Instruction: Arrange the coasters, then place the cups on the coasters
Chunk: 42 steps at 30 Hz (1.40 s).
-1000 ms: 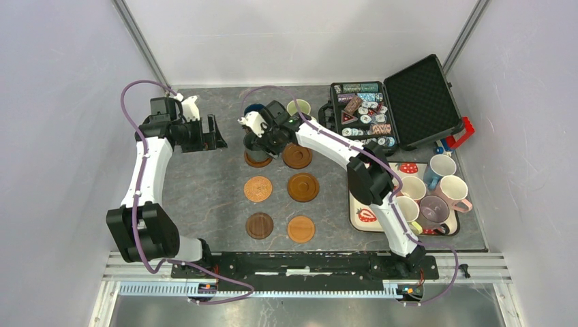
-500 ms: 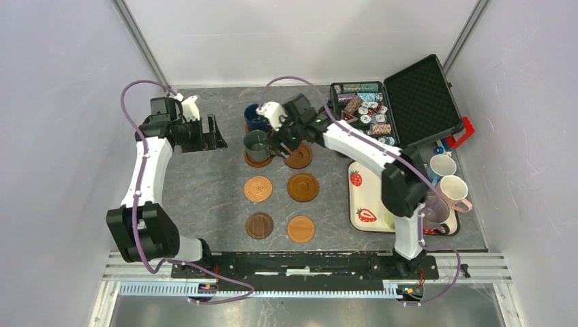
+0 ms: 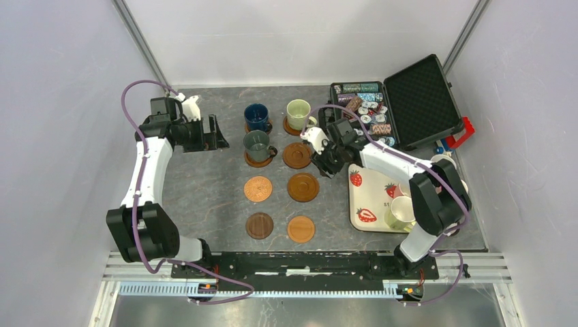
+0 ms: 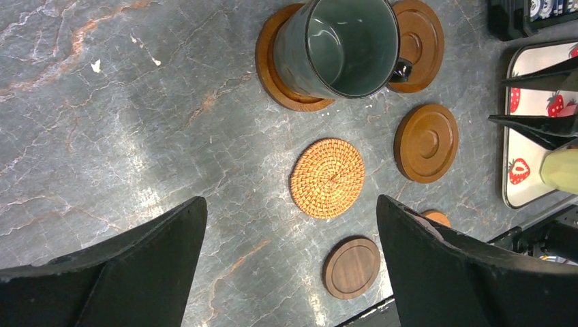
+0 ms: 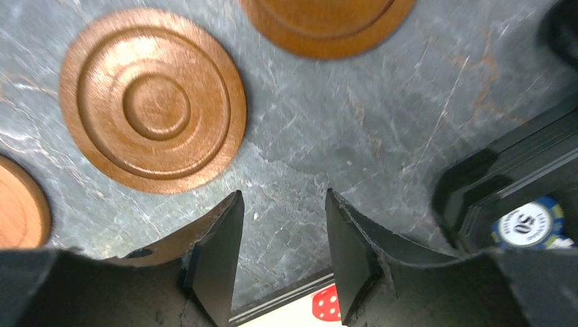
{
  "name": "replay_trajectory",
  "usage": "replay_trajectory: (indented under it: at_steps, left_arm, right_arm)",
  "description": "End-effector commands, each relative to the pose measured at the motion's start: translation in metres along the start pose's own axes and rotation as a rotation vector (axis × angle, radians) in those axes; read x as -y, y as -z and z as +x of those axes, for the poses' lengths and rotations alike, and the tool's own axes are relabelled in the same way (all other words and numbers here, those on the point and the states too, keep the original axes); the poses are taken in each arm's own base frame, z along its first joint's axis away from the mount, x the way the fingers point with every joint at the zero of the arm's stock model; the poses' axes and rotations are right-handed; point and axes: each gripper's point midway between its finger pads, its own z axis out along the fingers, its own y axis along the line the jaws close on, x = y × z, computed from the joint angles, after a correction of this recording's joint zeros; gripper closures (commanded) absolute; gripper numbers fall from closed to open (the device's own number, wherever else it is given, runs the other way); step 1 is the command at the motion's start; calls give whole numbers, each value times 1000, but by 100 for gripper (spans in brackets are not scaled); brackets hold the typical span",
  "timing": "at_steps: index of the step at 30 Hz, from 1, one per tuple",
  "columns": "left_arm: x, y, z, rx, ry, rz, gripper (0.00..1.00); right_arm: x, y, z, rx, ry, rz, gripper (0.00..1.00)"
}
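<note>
Eight coasters lie in two columns. A dark blue cup (image 3: pixel 256 117) and a pale green cup (image 3: pixel 298 112) stand on the far pair. A grey-green cup (image 3: pixel 257 146) (image 4: pixel 344 48) stands on its coaster (image 4: pixel 283 85), beside a bare coaster (image 3: pixel 297 155) (image 5: pixel 152 99). The woven coaster (image 3: pixel 258 189) (image 4: pixel 328 178) and three more are also bare. My right gripper (image 3: pixel 326 163) (image 5: pixel 283 197) hangs open and empty between the bare coaster and the tray. My left gripper (image 3: pixel 215 133) (image 4: pixel 290 204) stands wide open, left of the cups. A yellowish cup (image 3: pixel 402 212) stands on the tray; my right arm partly hides the other cups.
The white strawberry-print tray (image 3: pixel 364 197) (image 4: pixel 528 146) lies right of the coasters. An open black case of poker chips (image 3: pixel 392 102) stands at the far right, one chip (image 5: pixel 528 225) close to my right fingers. Walls enclose the table.
My right gripper let go of the grey-green cup on its coaster and swung right toward the tray. The left arm has not moved.
</note>
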Motion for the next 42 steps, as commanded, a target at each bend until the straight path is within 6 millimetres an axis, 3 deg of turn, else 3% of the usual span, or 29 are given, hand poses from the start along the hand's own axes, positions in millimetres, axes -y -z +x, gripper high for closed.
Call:
replay_trajectory:
  at_steps: [1,5,14,23,37,42]
  left_arm:
    - [6,8,-7,31,-69,26,0]
    - [5,7,-11,31,-67,30,0]
    - [4,8,-13,35,-76,19,0]
    - [1,10,-5,25,-87,0,0]
    - [1,13,0,16,-101,-9,0]
    - [3,13,-1,18,-108,1,0]
  right_arm:
    - [11,3,1,17,93,46,50]
    - [16,-10,8,-9,91,60,54]
    - [17,-33,14,-31,80,45,54]
    - [-3,-43,21,-48,94,-13,52]
    - [-30,-39,33,-62,92,-61,51]
    - [-23,-23,8,-5,97,-36,45]
